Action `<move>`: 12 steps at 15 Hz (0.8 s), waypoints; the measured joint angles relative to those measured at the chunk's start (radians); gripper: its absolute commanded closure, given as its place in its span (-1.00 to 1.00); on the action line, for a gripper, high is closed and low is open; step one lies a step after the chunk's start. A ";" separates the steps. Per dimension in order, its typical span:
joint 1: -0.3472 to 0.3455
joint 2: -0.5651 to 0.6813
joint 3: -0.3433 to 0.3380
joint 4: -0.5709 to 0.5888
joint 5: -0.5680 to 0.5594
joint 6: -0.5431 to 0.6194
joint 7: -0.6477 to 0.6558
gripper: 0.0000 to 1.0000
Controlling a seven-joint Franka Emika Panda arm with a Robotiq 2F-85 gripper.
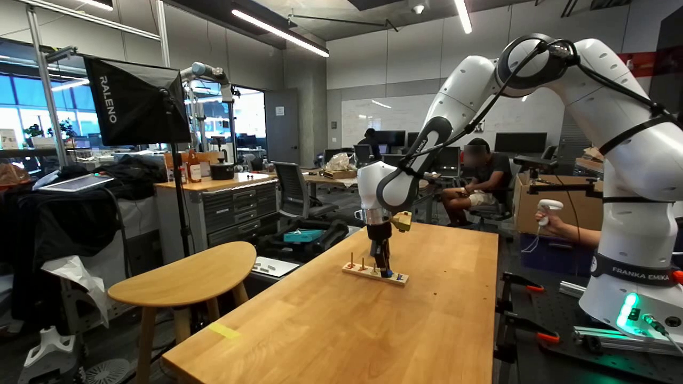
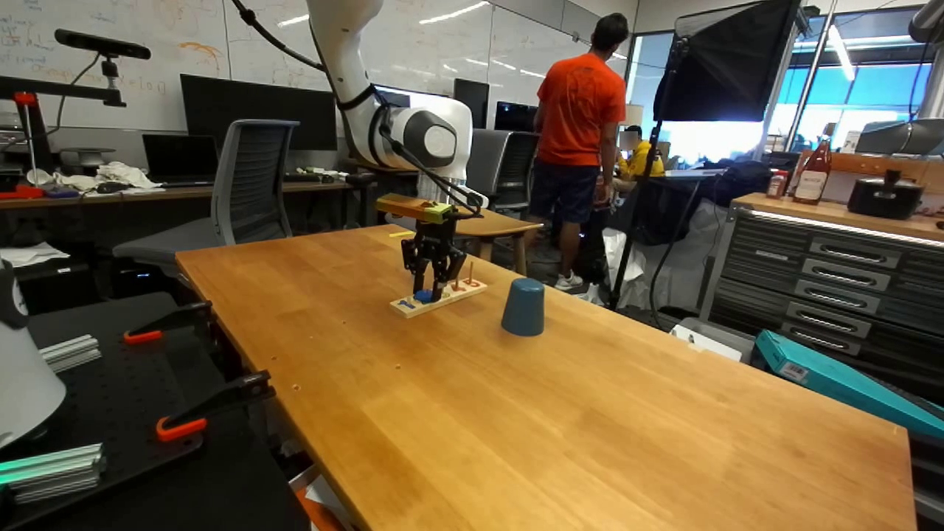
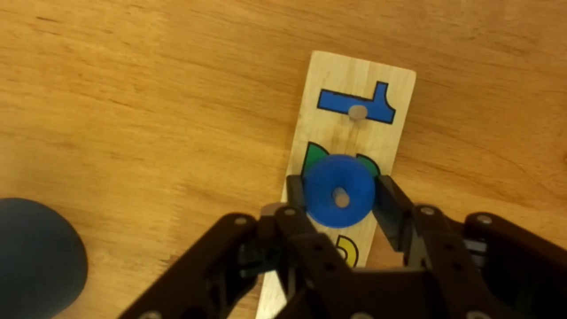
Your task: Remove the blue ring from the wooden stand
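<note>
Ring [image 3: 339,177]: blue, round, just right of centre in the wrist view; the tip of a peg [image 3: 341,197] shows through its hole. It is threaded on the stand [image 3: 376,139]; whether it lies flat on the wood, I cannot tell.
Gripper [image 3: 340,191]: closed on the ring, one dark fingertip [image 3: 295,190] against its left side in the wrist view, the other against its right; it points down in both exterior views.
Stand: pale, oblong, flat on the table [image 2: 627,442], near the middle of the frame in both exterior views; in the wrist view it slants from upper right of centre to the bottom edge, partly behind the gripper.
Paint: a blue 1 [image 3: 334,101] near the stand's upper end in the wrist view, with another peg rising from it; green paint [image 3: 315,155] at the ring's upper edge; a yellow curve [image 3: 350,250] just below the ring.
Cup [image 2: 523,308]: blue-grey, wide end down, right of the stand and apart from it in an exterior view.
Wrist box [image 2: 417,208]: orange and yellow-green, just above the gripper.
Arm [image 1: 464,88]: white, arching from the right edge to mid-frame in an exterior view.
Stool [image 1: 187,274]: wooden, lower left in an exterior view.
Softbox [image 1: 136,101]: black, upper left in an exterior view.
</note>
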 measured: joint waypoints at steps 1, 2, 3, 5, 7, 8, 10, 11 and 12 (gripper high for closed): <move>-0.004 -0.002 -0.001 0.001 0.000 0.000 0.000 0.63; -0.008 -0.006 -0.003 0.002 0.000 -0.001 0.000 0.63; -0.015 -0.013 -0.006 0.002 0.000 -0.001 0.000 0.63; -0.031 -0.025 -0.016 0.002 0.000 -0.002 -0.001 0.63; -0.050 -0.038 -0.029 0.000 0.000 -0.003 -0.001 0.63; -0.058 -0.042 -0.036 -0.002 0.000 -0.004 -0.001 0.63; -0.076 -0.044 -0.045 -0.008 0.000 -0.006 -0.001 0.63; -0.085 -0.045 -0.047 -0.012 0.000 -0.007 -0.001 0.63; -0.093 -0.047 -0.049 -0.014 0.000 -0.009 -0.001 0.63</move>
